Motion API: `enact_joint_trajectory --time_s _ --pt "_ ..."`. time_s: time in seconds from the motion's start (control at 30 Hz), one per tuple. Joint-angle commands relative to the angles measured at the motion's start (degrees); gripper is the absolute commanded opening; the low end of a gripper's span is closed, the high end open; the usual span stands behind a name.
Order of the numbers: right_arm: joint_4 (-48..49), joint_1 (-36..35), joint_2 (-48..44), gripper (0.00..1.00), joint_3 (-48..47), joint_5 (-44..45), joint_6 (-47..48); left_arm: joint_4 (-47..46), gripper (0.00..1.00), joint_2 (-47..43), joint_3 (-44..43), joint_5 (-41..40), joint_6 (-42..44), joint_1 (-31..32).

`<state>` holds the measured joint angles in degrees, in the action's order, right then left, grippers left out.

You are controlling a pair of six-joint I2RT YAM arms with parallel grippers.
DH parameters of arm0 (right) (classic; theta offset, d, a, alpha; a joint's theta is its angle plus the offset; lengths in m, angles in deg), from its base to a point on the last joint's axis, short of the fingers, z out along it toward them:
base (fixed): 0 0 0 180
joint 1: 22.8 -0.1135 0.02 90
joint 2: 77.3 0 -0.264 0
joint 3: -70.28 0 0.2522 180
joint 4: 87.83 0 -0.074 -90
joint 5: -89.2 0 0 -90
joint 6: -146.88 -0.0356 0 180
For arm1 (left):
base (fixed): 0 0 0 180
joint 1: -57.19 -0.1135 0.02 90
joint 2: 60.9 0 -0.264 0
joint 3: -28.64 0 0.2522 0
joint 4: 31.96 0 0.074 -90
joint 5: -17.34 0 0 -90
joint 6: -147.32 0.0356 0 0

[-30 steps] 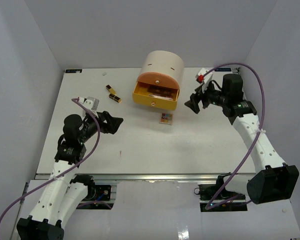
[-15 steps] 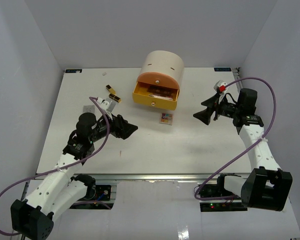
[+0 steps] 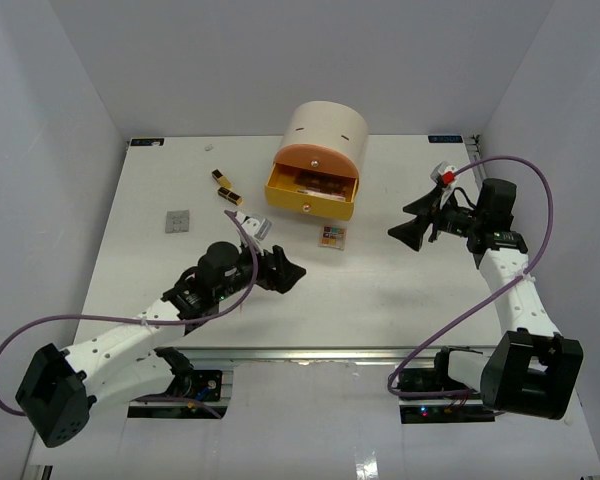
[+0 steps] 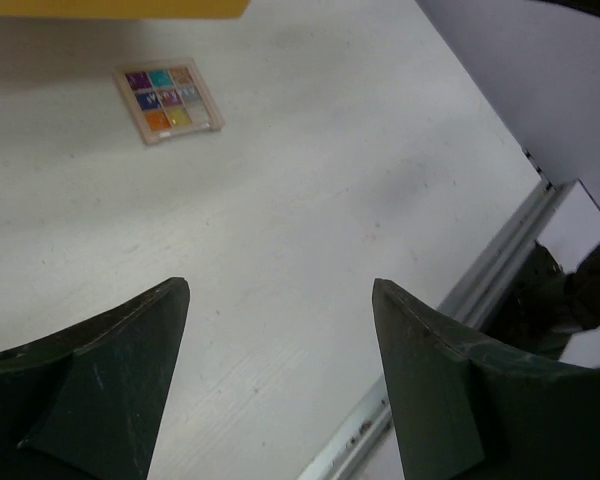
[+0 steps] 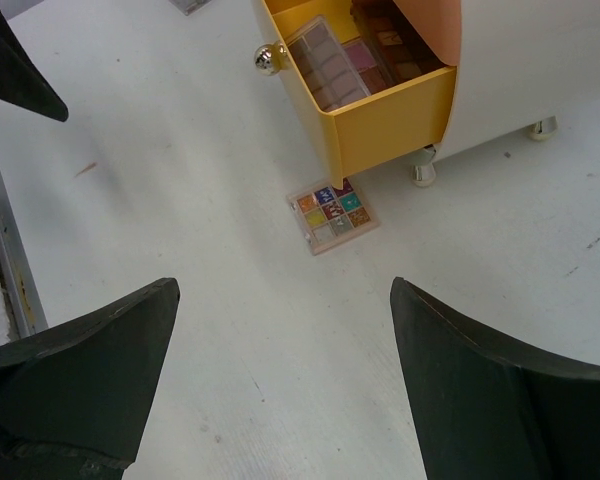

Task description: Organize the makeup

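White desk [image 3: 380,300]: the left pincer [image 3: 288,270] and the right pincer [image 3: 405,222] are both wide open, holding nothing. A small square many-coloured palette [image 3: 332,237] lies just before the open yellow drawer [image 3: 310,200], which holds pink-brown palettes [image 5: 330,70]. Two black-and-gold lipstick tubes [image 3: 226,186] lie nearer the desk's far-left corner.

Bench [image 3: 380,300]: white, matt, faint scuffs and specks. Drawer [image 5: 390,120]: smooth yellow plastic, slight sheen. Knob [image 5: 269,59]: shiny metal. Palette [image 5: 332,217]: tan frame, plastic or card, cannot tell. Left pincer [image 4: 280,288] and right pincer [image 5: 283,288]: dark matt plastic, fine scratches. Rail [image 4: 450,310] at bench edge: dull metal.
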<state>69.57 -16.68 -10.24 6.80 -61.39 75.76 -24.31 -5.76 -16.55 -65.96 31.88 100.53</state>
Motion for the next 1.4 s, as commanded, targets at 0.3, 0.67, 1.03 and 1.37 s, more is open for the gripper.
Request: enact_joint_trajectory --time_s 0.3,0.67,1.03,1.37 --pt "1.6 2.2 0.2 0.93 0.9 -1.9 -1.1 -35.4 0.74 21.5 4.6 -21.8 -4.0 5.5" --pt "1.5 3.4 0.4 0.93 1.2 -3.0 -0.7 -37.7 0.68 42.5 -10.1 -14.8 4.9 5.5" --pt "0.9 4.6 0.4 0.93 1.4 -4.3 -0.4 -35.7 0.69 52.6 -18.3 -16.4 5.8 5.2" --pt "0.9 5.2 0.9 0.94 1.5 -5.1 -0.4 -31.0 0.7 56.3 -22.4 -21.0 6.0 4.0"
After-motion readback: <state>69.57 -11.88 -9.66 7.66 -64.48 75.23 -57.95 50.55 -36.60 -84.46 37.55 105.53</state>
